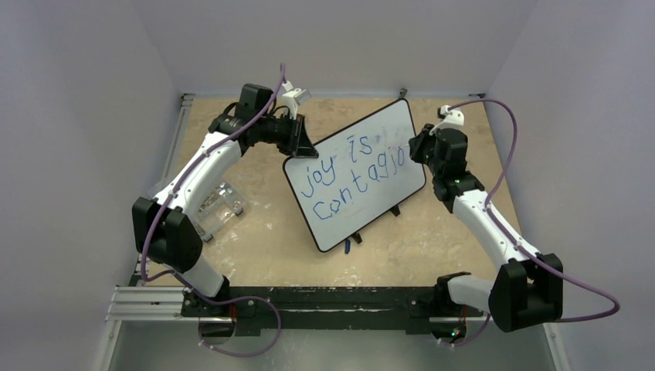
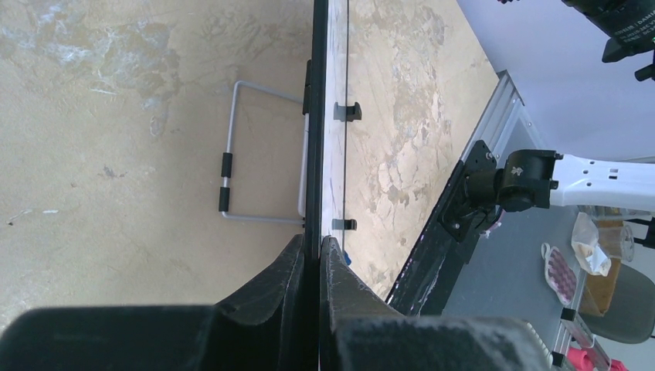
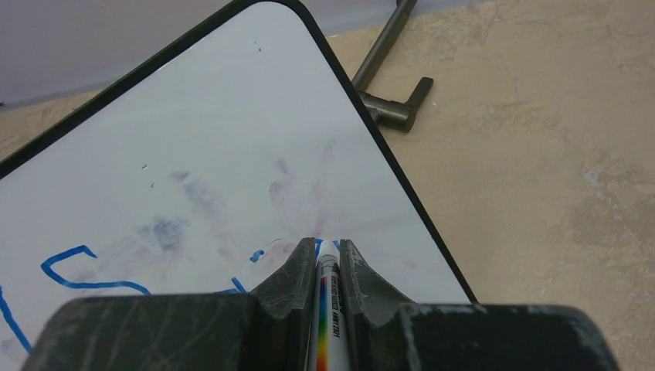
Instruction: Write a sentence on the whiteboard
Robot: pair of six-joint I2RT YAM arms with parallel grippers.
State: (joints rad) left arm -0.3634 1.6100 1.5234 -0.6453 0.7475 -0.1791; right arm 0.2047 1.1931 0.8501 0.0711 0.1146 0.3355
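The whiteboard [image 1: 355, 174] stands tilted on the table, black-framed, with blue words "joy is" over "contagio" [image 1: 351, 182]. My left gripper [image 1: 300, 144] is shut on the board's upper left edge; in the left wrist view the board [image 2: 315, 116] runs edge-on between the jaws [image 2: 318, 246]. My right gripper [image 1: 417, 147] is at the board's right edge, shut on a white marker [image 3: 327, 309] with a rainbow stripe. The marker's tip touches the board [image 3: 232, 139] at the end of the blue writing [image 3: 77, 267]. Faint purple smudges [image 3: 293, 185] lie above the tip.
A clear plastic holder [image 1: 218, 207] lies at the left of the table. A blue cap [image 1: 347, 246] lies in front of the board's lower corner. The board's wire stand [image 2: 232, 166] sticks out behind it. A metal stand foot [image 3: 394, 108] lies past the board's far corner.
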